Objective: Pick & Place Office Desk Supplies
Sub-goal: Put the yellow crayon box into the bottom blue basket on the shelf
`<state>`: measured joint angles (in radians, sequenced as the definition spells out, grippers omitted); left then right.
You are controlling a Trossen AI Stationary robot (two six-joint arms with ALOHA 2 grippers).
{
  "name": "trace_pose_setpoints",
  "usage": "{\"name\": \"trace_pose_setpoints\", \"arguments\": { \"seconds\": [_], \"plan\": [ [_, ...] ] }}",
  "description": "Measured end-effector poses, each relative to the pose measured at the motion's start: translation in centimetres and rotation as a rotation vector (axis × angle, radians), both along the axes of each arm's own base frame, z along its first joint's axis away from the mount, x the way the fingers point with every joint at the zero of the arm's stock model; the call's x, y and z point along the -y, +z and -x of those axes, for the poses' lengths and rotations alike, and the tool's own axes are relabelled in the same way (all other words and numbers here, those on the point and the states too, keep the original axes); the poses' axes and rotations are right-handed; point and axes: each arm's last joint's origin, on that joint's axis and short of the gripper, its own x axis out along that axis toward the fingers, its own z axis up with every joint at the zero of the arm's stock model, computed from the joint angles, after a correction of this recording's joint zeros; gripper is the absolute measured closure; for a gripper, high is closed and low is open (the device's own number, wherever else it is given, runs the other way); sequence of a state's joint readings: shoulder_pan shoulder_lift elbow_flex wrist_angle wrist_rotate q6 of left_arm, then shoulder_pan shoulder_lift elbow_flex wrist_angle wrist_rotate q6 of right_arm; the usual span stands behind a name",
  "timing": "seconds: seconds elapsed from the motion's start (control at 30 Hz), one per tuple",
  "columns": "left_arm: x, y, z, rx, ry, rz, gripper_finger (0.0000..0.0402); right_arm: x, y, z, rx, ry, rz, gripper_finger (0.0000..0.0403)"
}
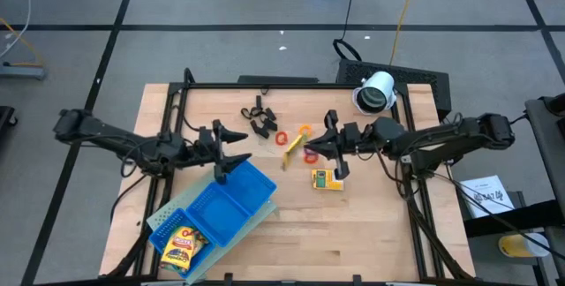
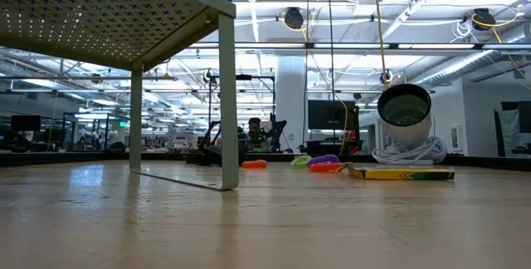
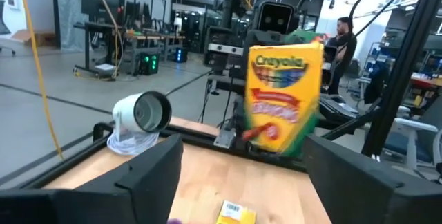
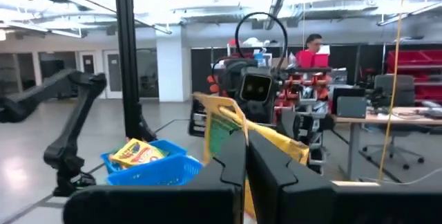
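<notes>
Our right gripper (image 1: 311, 147), at table centre, pinches a yellow pack (image 1: 292, 151) by its edge, lifted for carrying. Our left gripper (image 1: 231, 147), at its 9 o'clock, stands wide and empty over the tray (image 1: 231, 205), which holds another pack (image 1: 184, 245). Rings (image 1: 282, 137), clips (image 1: 257, 115) and a third pack (image 1: 326, 179) remain on the table.

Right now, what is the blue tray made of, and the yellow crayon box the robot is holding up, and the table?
The blue tray looks like hard plastic: glossy, with slotted, grid-like walls. The yellow crayon box, held by the right gripper, looks like thin printed cardboard: flat faces, folded edges, matte print. The table looks like pale wood with visible plank lines and a light sheen, probably sealed.
</notes>
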<state>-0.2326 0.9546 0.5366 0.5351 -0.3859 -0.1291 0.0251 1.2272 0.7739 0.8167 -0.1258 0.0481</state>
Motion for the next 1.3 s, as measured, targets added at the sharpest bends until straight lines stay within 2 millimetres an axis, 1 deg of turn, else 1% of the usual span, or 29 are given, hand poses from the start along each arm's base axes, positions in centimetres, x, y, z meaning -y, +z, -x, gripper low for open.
{"name": "trace_pose_setpoints", "arguments": {
  "seconds": [0.17,0.3,0.47,0.57,0.77,0.93,1.17,1.3],
  "plan": [
    [0.7,1.3,-2.2,-0.007,-0.004,-0.034,0.0092,0.0,0.4,-1.3,0.002,-0.009,0.031,0.0403],
    [1.3,1.8,-4.1,-0.031,-0.003,-0.081,0.0091,0.0,0.5,-2.3,-0.001,-0.014,0.039,0.0403],
    [1.8,1.6,-6.3,-0.072,0.007,-0.138,0.0091,-0.1,0.7,-3.0,0.002,-0.014,0.039,0.0403],
    [2.0,1.7,-7.0,-0.082,0.008,-0.162,0.0091,-0.1,0.6,-3.2,-0.003,-0.014,0.039,0.0403],
    [2.4,1.9,-7.0,-0.078,-0.004,-0.188,0.0091,0.0,0.7,-3.1,-0.006,-0.014,0.040,0.0403],
    [2.8,2.7,-6.2,-0.050,-0.022,-0.183,0.0092,0.5,0.7,-3.1,-0.005,-0.030,0.040,0.0403],
    [3.4,3.2,-5.3,-0.050,-0.051,-0.188,0.0092,0.8,0.8,-3.1,0.003,-0.039,0.033,0.0403],
    [3.2,3.2,-5.4,-0.052,-0.009,-0.174,0.0091,0.7,1.2,-3.0,0.040,-0.032,0.022,0.0403]
  ]
}}
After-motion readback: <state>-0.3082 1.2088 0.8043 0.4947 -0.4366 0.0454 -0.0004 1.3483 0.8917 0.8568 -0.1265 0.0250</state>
